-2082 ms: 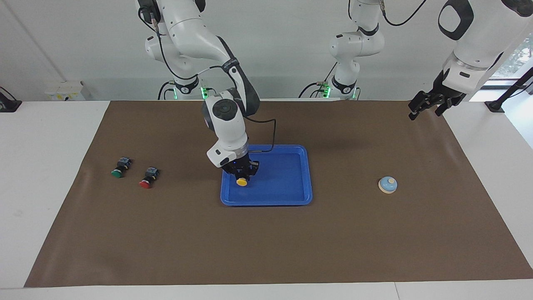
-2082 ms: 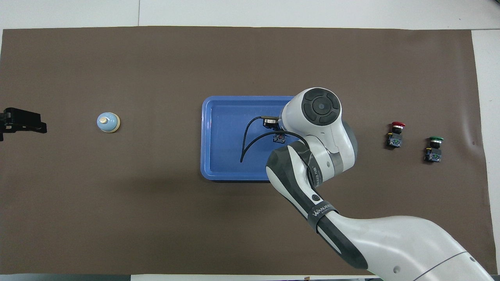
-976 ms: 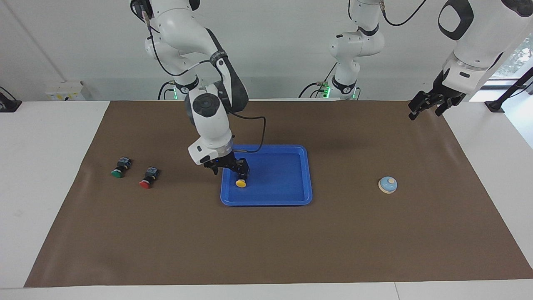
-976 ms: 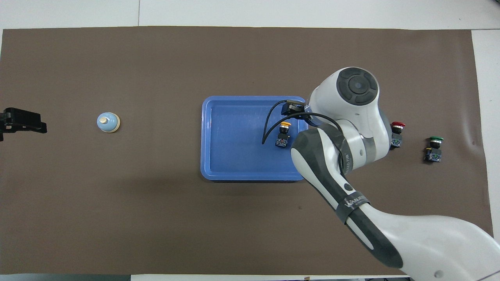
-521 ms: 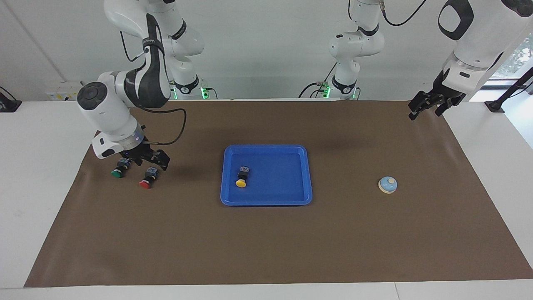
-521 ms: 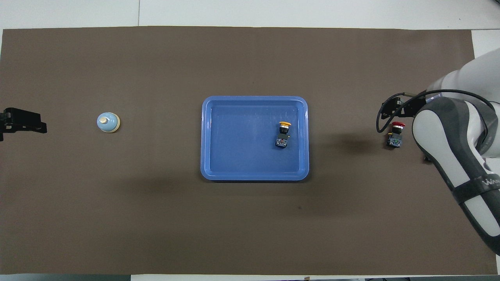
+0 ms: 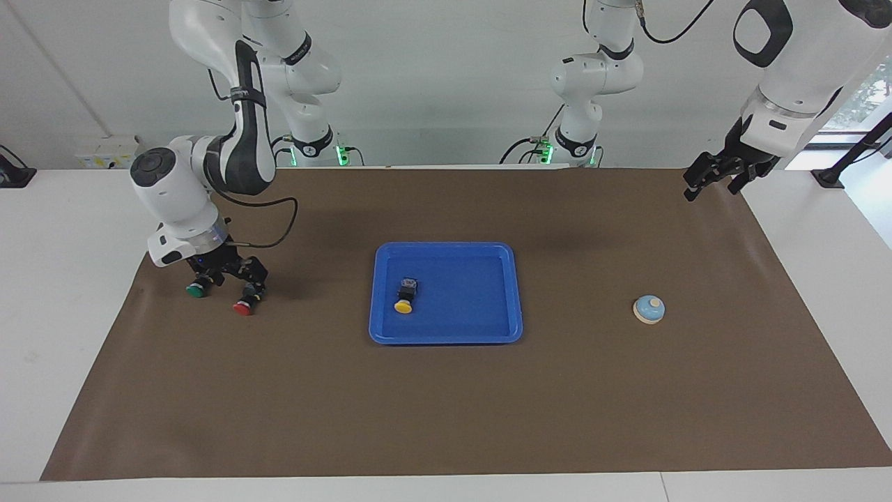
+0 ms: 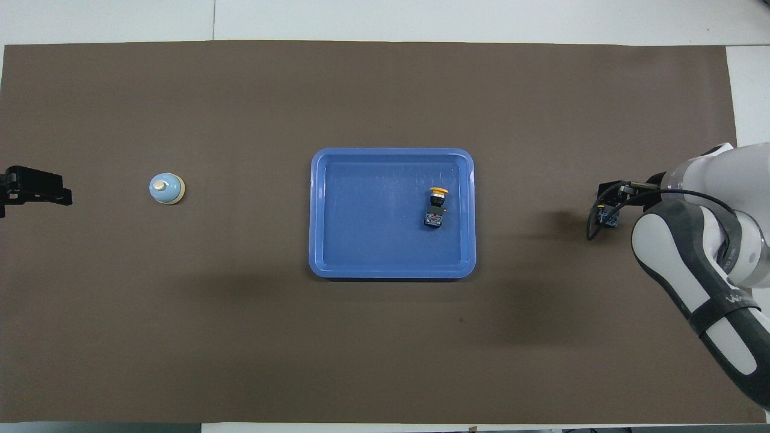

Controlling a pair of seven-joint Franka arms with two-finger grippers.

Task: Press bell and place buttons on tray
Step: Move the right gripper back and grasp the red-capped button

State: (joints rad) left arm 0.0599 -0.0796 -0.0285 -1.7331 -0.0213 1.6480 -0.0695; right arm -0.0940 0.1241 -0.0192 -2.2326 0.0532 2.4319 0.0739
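A: Across the facing view, the right gripper (image 7: 233,275) sits low with jaws spread over the red button (image 7: 244,305), the green button (image 7: 196,288) just beside it. The yellow button (image 7: 403,300) lies in the tray (image 7: 502,293). The left gripper (image 7: 718,174) waits, open, up over the mat's short edge; the bell (image 7: 649,309) sits alone.

B: Overhead, the right arm hides both buttons — 1 finger could knock the green one, or the red could tip as the jaws close.
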